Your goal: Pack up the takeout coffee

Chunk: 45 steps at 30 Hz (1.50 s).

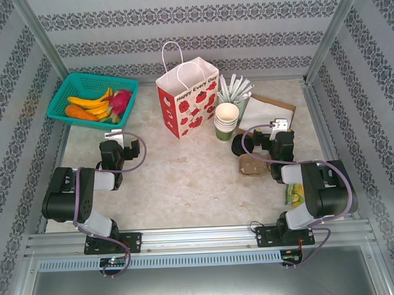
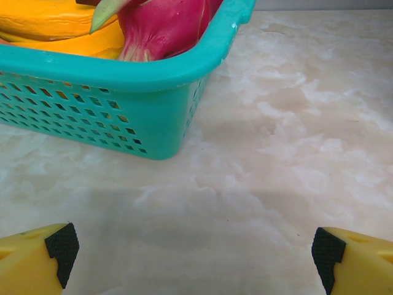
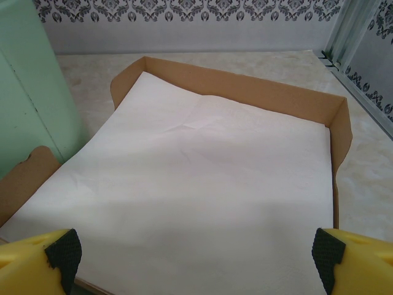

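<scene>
teal basket (image 1: 91, 93) of fruit (image 1: 95, 106) sits at the far left of the counter (image 1: 185, 180). the left jaws gape wide, low over the counter, facing the basket's corner. a red-and-white paper bag (image 1: 187, 99) stands upright mid-counter. just right of it is a stack of green cups (image 1: 226, 120) with cream rims; a single coffee cup cannot be told apart from it. the right jaws, also wide apart and empty, face a cardboard tray (image 3: 276, 98) lined with white paper (image 3: 202, 172).
</scene>
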Available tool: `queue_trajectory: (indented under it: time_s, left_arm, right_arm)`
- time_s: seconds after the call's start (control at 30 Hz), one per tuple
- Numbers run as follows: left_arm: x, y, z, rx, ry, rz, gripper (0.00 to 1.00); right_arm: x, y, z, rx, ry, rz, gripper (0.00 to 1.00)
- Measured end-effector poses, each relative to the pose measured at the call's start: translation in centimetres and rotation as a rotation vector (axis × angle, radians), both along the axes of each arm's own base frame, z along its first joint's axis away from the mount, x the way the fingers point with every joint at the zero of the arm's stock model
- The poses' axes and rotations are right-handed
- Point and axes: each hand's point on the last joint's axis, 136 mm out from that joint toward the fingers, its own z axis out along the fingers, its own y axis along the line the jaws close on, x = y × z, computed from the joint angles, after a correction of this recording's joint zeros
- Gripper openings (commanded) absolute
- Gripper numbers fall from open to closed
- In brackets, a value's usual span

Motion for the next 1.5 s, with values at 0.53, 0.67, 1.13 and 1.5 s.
queue_trajectory:
  time_s: [0.53,0.67,1.13,1.5]
  left_arm:
    - [1.2,-0.8,7.9,-0.021,-0.075,-0.034,1.00]
    - [0.0,-1.7,11.4,-0.112,-0.150,0.007,1.00]
    - [-2.6,-11.1,15.5,-0.493,-0.086,0.039,1.00]
    - [-4.3,-13.5,13.0,-0.766,0.086,0.051,1.00]
  right_arm:
    - [-1.1,0.6,4.6,0.018,-0.029,0.034,0.98]
    - [-1.3,0.6,8.9,0.102,-0.047,0.004,0.98]
    - [-3.3,5.3,11.5,0.568,0.127,0.058,0.98]
    - [-1.3,10.8,11.1,0.654,0.409,0.137,0.94]
